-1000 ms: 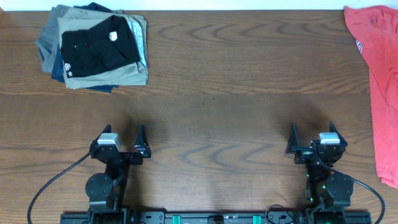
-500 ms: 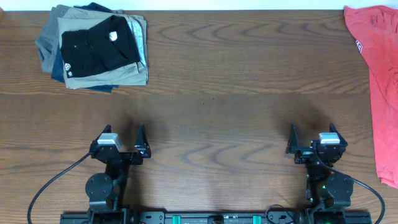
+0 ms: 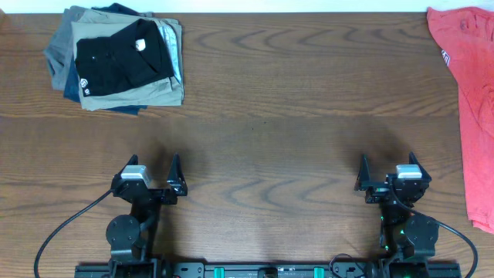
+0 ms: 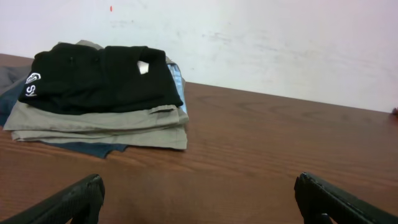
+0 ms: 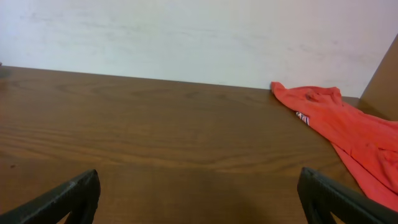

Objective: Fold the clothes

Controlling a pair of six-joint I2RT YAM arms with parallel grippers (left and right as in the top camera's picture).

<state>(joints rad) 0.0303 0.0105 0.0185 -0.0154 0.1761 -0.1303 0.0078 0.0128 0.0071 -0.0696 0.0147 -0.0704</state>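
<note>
The clothes, a coral-red T-shirt [image 3: 472, 93], lie crumpled along the table's far right edge and run partly out of the overhead view. The right wrist view shows the T-shirt [image 5: 348, 127] ahead and to the right, with a small label near its neck. My right gripper [image 3: 388, 168] is held well above the table near the front edge, left of the shirt and apart from it. It is open, with bare wood between its fingers [image 5: 199, 177]. My left gripper [image 3: 152, 166] is held up at the front left, also open and holding nothing [image 4: 198, 185].
A stack of folded garments [image 3: 116, 58] sits at the back left corner, a black one with a white tag on top [image 4: 99, 78]. The brown wooden table [image 3: 270, 100] ends at a white wall [image 4: 261, 43] behind.
</note>
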